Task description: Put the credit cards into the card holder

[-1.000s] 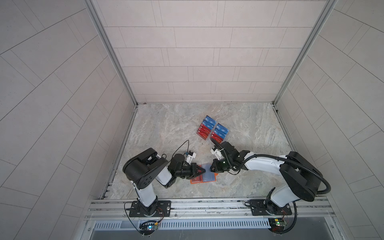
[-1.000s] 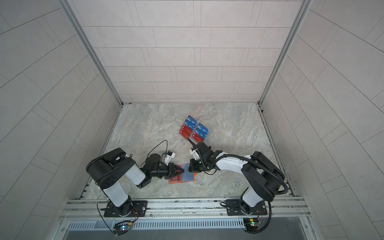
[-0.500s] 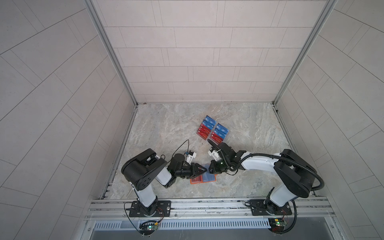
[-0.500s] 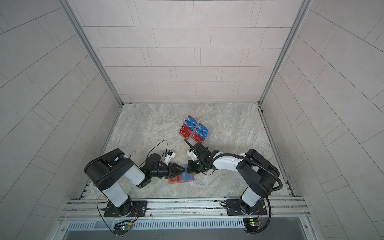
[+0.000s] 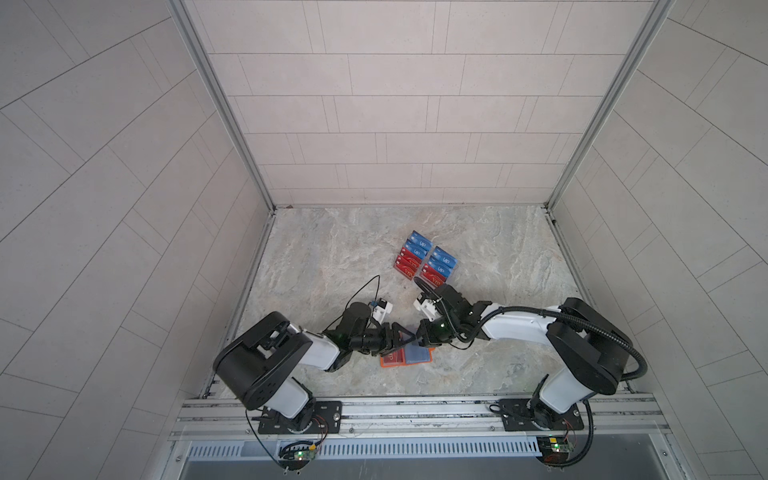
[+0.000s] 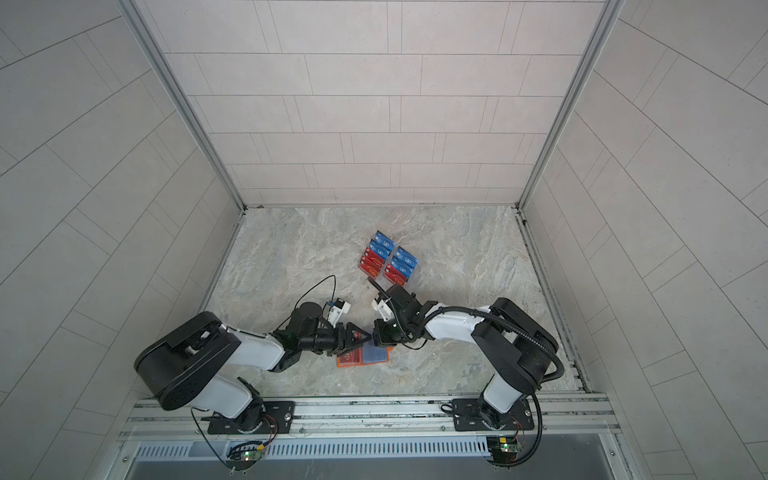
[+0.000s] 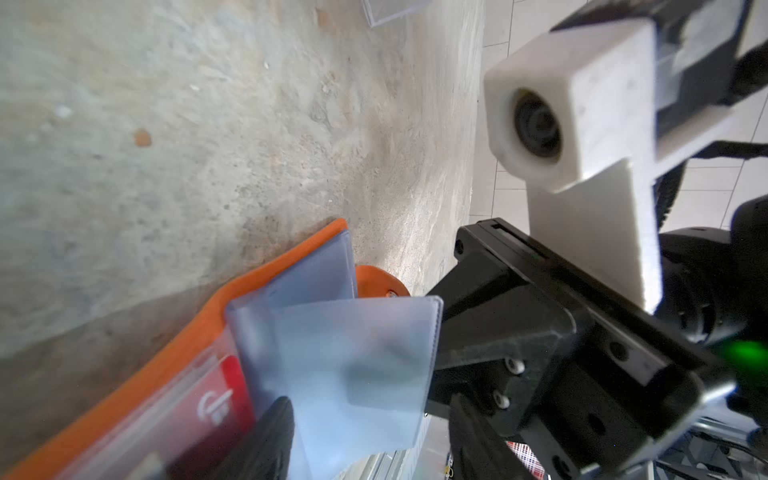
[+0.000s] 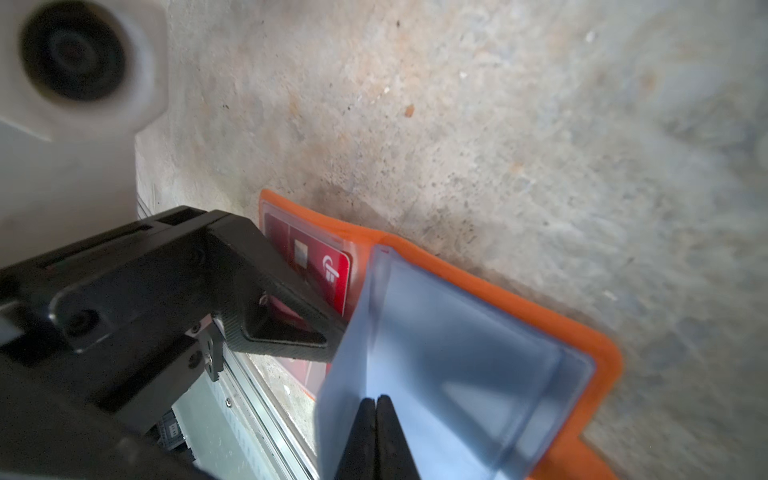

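1. Orange leather-like card holder [image 8: 498,291] is lying open on the marbled stone worktop [image 5: 332,270], near its front edge.
2. Black left fingers [image 8: 291,349], clenched a second ago, are now standing released over it.
3. Right fingers [image 8: 390,440] are pinching its frosted, flexible plastic sleeve [image 8: 457,353], lifted.

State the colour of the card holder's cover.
The card holder is orange; right wrist view shows it best.

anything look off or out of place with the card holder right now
One clear sleeve of the open card holder stands up, bent, instead of lying flat; the shut right gripper appears to pinch its edge. Nothing looks damaged.
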